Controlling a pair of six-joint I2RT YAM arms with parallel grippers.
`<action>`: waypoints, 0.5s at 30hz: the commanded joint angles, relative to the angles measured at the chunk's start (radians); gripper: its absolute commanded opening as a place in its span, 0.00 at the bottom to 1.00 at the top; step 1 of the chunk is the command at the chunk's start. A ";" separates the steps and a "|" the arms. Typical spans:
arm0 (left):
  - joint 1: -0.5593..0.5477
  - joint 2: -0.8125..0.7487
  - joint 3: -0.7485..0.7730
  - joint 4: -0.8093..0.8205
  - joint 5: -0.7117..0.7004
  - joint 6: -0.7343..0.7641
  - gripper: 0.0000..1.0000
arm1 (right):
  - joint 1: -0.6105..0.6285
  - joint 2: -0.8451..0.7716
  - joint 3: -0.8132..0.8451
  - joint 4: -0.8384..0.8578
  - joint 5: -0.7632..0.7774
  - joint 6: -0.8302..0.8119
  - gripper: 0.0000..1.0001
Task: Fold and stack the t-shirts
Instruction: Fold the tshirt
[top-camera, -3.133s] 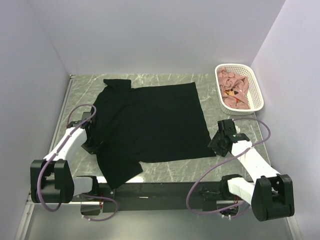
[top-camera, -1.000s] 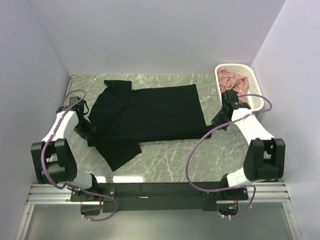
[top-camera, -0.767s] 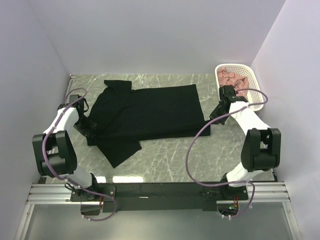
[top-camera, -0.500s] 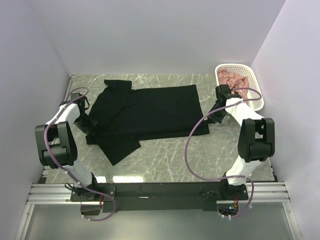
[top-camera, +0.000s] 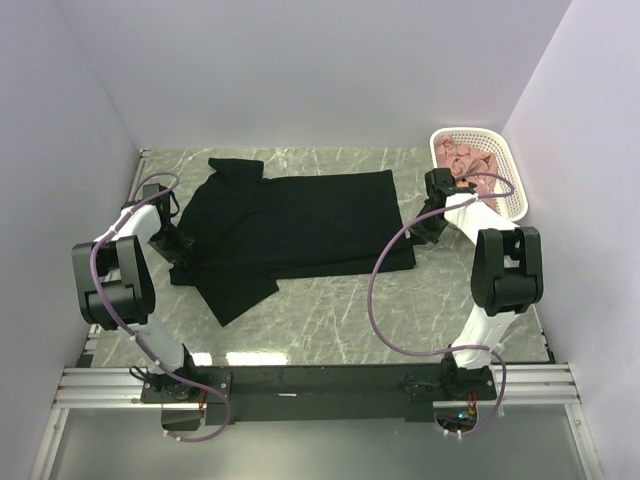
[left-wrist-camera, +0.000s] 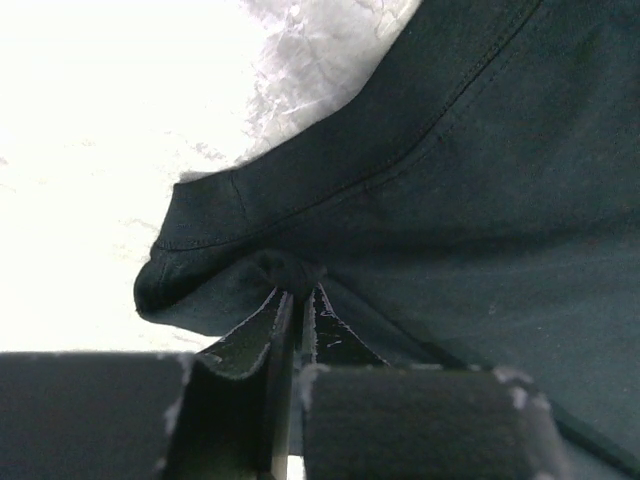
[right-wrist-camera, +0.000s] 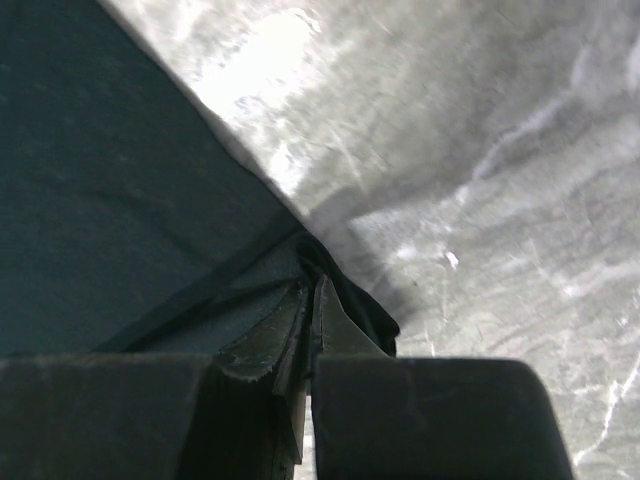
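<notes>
In wrist views, both pincers nipping t-shirt

Probably a robotics lab: blank white walls box in a marble-patterned table with an aluminium mounting rail.

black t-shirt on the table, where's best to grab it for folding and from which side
Take the black t-shirt at its two ends: the hem corner with the right pincer, the shoulder beside the collar with the left pincer. Come in low from the outer sides: it lies flat, so only edges offer a pinch. Both are shut there.
</notes>
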 joint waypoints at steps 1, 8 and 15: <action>0.012 -0.026 0.002 0.043 -0.058 0.016 0.09 | 0.007 0.005 0.043 0.050 0.023 -0.022 0.00; 0.014 -0.049 -0.001 0.054 -0.057 0.000 0.30 | 0.018 0.012 0.055 0.062 -0.003 -0.031 0.17; 0.012 -0.170 0.008 0.028 -0.070 -0.007 0.68 | 0.053 -0.091 0.089 0.035 -0.009 -0.095 0.50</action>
